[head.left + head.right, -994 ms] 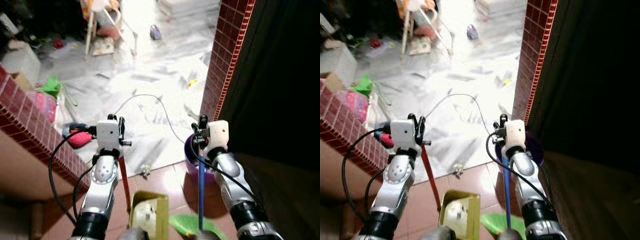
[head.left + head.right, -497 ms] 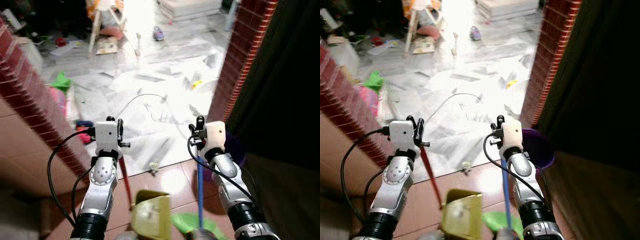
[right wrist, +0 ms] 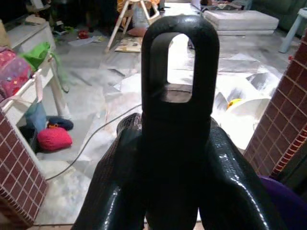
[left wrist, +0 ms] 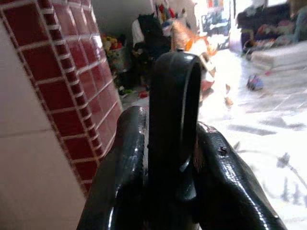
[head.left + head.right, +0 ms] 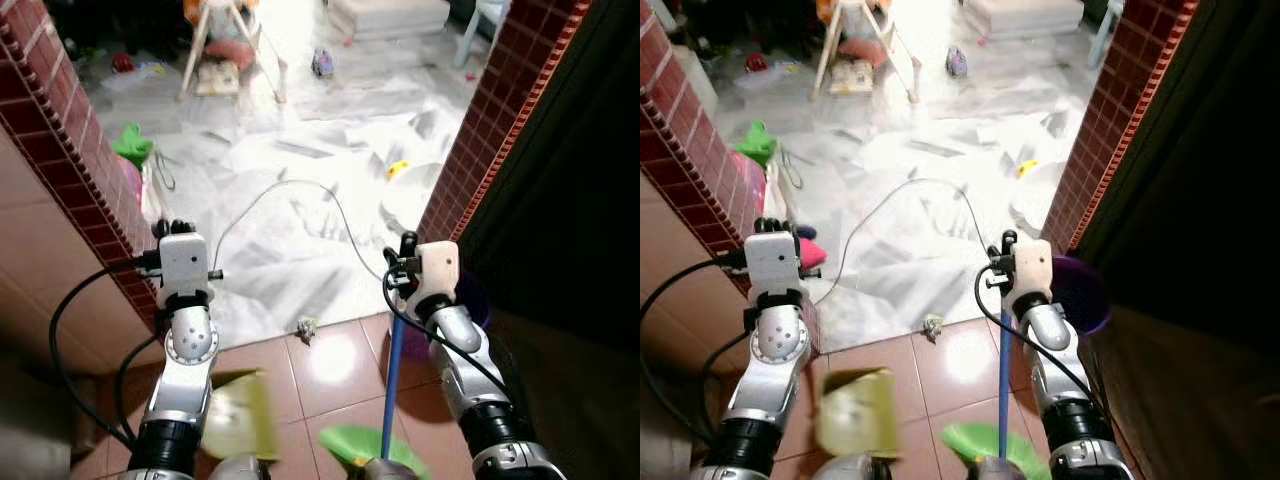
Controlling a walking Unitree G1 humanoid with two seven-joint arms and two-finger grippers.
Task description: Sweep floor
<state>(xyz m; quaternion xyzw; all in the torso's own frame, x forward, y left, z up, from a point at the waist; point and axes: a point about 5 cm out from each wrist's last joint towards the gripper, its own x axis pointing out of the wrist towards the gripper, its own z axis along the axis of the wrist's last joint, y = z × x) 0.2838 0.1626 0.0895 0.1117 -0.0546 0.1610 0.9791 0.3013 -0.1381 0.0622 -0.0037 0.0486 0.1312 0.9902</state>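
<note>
Right tool [image 5: 405, 243] is clamping the blue broom handle [image 5: 390, 385] just beside the brick doorway pillar [image 5: 500, 120], green broom head [image 5: 365, 447] on the tiled floor [image 5: 330, 365], while left tool [image 4: 173, 143] is gripping a black loop-topped handle, blurred yellow dustpan [image 5: 232, 418] below.

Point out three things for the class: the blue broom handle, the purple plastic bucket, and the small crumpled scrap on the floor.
blue broom handle [image 5: 391, 385], left eye view, middle of shaft.
purple plastic bucket [image 5: 1083, 295], right eye view, inner wall.
small crumpled scrap [image 5: 306, 327], left eye view, its centre.
</note>
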